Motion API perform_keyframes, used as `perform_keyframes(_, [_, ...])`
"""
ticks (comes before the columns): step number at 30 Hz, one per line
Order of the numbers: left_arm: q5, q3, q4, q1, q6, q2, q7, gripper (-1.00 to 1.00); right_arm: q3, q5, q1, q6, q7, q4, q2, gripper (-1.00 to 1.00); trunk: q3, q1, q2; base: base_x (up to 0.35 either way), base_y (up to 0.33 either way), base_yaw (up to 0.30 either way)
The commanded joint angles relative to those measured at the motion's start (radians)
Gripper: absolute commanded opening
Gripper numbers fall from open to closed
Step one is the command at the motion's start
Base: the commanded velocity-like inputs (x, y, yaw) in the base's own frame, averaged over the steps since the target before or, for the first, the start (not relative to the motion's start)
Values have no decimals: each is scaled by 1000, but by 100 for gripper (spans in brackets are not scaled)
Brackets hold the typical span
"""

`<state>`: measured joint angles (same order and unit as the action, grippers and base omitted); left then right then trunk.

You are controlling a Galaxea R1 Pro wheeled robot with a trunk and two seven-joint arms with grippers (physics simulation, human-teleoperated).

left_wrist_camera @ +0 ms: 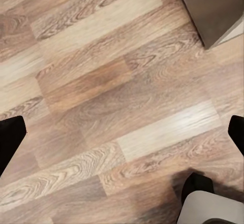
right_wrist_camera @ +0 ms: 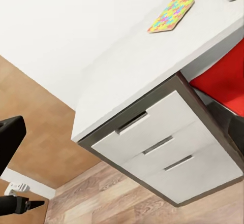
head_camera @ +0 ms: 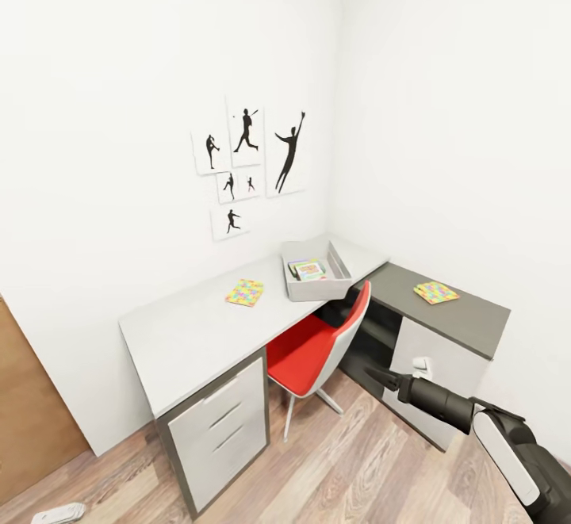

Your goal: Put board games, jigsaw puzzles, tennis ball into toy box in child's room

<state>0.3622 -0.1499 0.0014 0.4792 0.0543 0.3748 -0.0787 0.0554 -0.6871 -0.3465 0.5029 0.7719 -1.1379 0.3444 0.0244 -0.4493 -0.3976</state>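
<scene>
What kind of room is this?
Probably a kid's bedroom or study corner: a desk with a red chair, a toy box holding games, a colourful puzzle and athlete pictures on the wall.

Toy box (head_camera: 317, 280) on the table (head_camera: 190, 334), jigsaw puzzle (head_camera: 245, 292) to its left.

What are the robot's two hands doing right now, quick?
Left gripper: jaws open, holding nothing, over the wood floor.
Right gripper: cannot be told; nothing seen held.

White walls (head_camera: 444, 72), plank floor (head_camera: 357, 468), red chair (head_camera: 305, 353)
</scene>
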Motion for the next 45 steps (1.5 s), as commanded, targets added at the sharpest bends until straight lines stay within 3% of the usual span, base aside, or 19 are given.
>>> perform_keyframes(1, [10,-8,0,1,3,0,-4,100,1,-10,-1,7,-2,0,1,100,2,-1,-2,0,190,-9])
perform_keyframes(23, [9,-8,0,1,3,1,-8,100,3,-11,0,8,-2,1,-4,100,2,-1,-2,-32,21,-1])
perform_keyframes(28, [12,-4,0,0,3,17,-21,100,2,-12,0,8,-2,1,-4,100,2,-1,-2,-3,0,0])
perform_keyframes(30, [22,13,0,0,3,39,-49,100,2,-12,0,8,-1,1,-4,100,2,-1,-2,0,0,0])
perform_keyframes(32, [50,39,0,-2,3,78,-121,100,2,-12,0,8,-1,1,-3,100,2,-1,-2,0,0,0])
perform_keyframes(33, [76,56,0,-5,3,109,-197,100,1,-12,-1,8,-1,1,-3,100,2,-1,-2,0,0,0])
perform_keyframes(35, [104,67,0,-11,3,139,-292,100,1,-12,-1,8,-1,1,-3,100,2,-1,-2,0,0,0])
perform_keyframes(36, [133,76,0,-20,2,167,-400,100,1,-12,-1,8,0,1,-3,100,2,-1,-2,0,0,0])
perform_keyframes(37, [147,79,0,-25,1,181,-457,100,1,-12,-1,9,0,1,-2,100,2,-1,-2,0,0,0])
perform_keyframes(38, [174,84,0,-35,-6,210,-570,100,1,-12,-1,9,0,1,-2,100,2,-1,-2,0,0,0])
perform_keyframes(40, [199,86,0,-44,-23,243,-680,100,1,-12,-1,9,1,1,-2,100,2,-1,-2,0,0,0])
perform_keyframes(41, [223,88,0,-49,-44,278,-784,100,1,-12,-1,9,1,1,-2,100,2,-1,-2,0,0,0])
perform_keyframes(44, [265,91,0,-55,-74,350,-980,100,1,-13,-1,10,1,1,-2,100,2,-1,-2,0,0,0])
perform_keyframes(45, [282,93,-4,-55,-78,391,-1084,100,1,-13,-1,10,2,1,-2,100,2,-1,-2,0,0,0])
